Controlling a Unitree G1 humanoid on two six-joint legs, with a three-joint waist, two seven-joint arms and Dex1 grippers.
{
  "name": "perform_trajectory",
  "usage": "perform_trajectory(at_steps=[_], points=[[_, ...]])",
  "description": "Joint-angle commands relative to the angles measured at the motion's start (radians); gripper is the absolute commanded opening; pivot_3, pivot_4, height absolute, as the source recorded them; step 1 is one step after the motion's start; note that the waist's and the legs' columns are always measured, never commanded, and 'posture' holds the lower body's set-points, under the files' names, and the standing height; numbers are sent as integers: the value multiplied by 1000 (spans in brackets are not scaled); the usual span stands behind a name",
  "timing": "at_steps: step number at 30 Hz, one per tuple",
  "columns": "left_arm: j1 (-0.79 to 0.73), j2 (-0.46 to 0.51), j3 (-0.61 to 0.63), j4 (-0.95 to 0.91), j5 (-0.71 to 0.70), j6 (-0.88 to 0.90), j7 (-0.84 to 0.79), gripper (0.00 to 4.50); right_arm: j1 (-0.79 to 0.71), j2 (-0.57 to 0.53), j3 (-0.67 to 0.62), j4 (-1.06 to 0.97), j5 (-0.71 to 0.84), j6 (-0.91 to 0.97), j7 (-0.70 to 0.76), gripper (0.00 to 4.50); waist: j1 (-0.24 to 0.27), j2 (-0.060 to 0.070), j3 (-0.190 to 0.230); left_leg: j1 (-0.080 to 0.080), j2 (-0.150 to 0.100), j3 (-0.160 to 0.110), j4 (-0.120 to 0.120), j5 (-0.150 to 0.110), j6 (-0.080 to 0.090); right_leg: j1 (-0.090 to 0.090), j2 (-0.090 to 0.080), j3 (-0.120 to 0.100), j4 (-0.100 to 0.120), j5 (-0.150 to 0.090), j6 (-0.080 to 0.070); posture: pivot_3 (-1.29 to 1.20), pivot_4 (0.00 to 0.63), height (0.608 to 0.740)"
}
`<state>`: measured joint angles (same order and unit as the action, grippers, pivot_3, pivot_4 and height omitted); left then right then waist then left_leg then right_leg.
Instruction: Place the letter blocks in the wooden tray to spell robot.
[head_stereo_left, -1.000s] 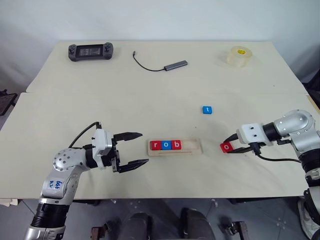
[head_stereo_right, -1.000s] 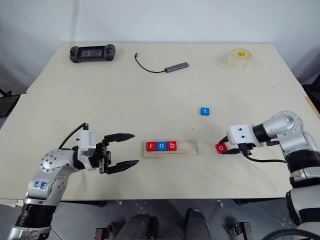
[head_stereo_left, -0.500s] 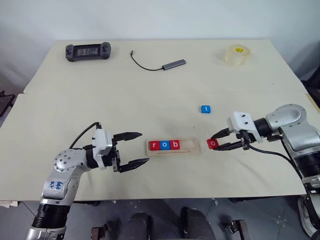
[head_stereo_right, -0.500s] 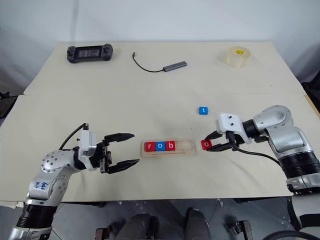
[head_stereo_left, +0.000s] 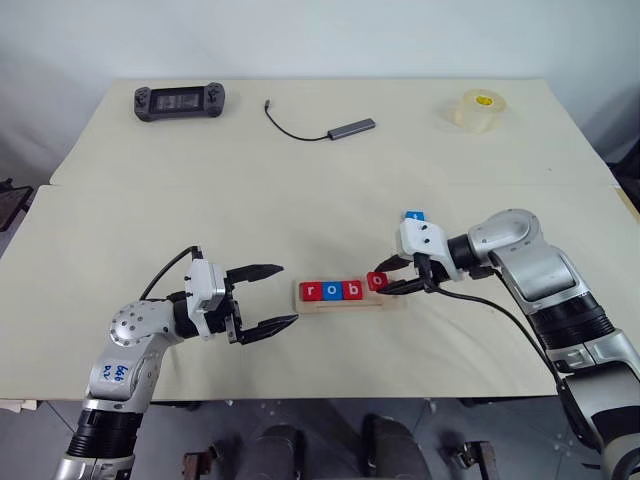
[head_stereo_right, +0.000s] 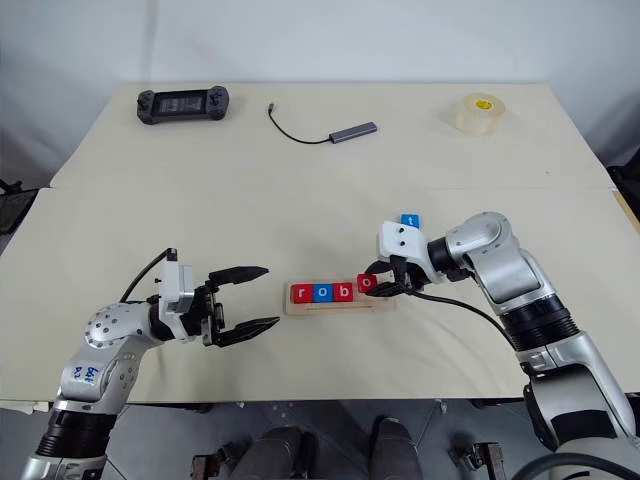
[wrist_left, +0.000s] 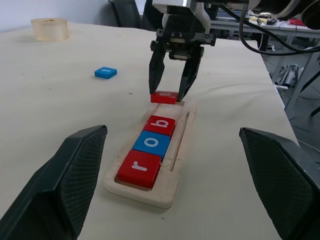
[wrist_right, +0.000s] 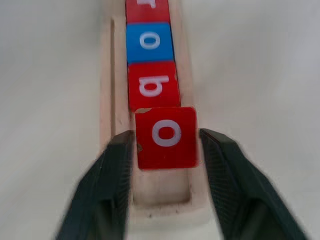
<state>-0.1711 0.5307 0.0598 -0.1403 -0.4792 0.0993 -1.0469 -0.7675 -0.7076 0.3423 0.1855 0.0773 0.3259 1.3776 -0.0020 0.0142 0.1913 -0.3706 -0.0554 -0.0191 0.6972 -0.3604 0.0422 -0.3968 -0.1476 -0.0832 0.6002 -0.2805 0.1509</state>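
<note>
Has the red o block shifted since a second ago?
Yes. The red o block, between the right gripper's fingers, has travelled left from the bare table to the wooden tray, now just past the b block.

Head stereo pair looking down over table (head_stereo_left: 300, 180), wrist cameras close, both facing wooden tray (wrist_left: 172, 165)

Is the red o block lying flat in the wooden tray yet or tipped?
Tipped, not seated: the red square o block sits raised between the right tool's fingers over the pale wooden tray, beside the b block.
</note>
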Motion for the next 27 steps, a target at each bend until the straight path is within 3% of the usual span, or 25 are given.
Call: perform_trajectory(at_steps=[1,4,9,13,23,27], points=[[6,4,15,-15,-1,-18,7,4500,4,1,-7,-34,13,2,18,3444,1,0,0,0,0,0,0,0,0,0,0,0,0,0,0,0,150,740],[7,4,13,-16,0,-20,11,4500,7,10,-31,-50,32,27,0,4451,0,0,0,0,0,0,0,0,0,0,0,0,0,0,0,0,150,740],[10,2,12,-12,0,-24,14,4500,29,-40,-91,-59,56,52,-12,4451,4,0,0,0,0,0,0,0,0,0,0,0,0,0,0,0,150,740],[8,-2,7,-7,3,-26,14,4500,55,-53,-118,-76,71,58,-20,3561,1,0,0,0,0,0,0,0,0,0,0,0,0,0,0,0,150,740],[-4,-5,3,3,9,-26,9,4500,42,4,-106,4,10,-51,-148,80,0,0,0,0,0,1,0,0,0,0,0,1,0,0,0,0,150,740],[-10,-9,-1,8,13,-28,10,4500,37,44,-92,10,4,-57,-164,32,0,0,0,0,0,1,0,0,0,0,0,1,0,0,0,0,150,740]])
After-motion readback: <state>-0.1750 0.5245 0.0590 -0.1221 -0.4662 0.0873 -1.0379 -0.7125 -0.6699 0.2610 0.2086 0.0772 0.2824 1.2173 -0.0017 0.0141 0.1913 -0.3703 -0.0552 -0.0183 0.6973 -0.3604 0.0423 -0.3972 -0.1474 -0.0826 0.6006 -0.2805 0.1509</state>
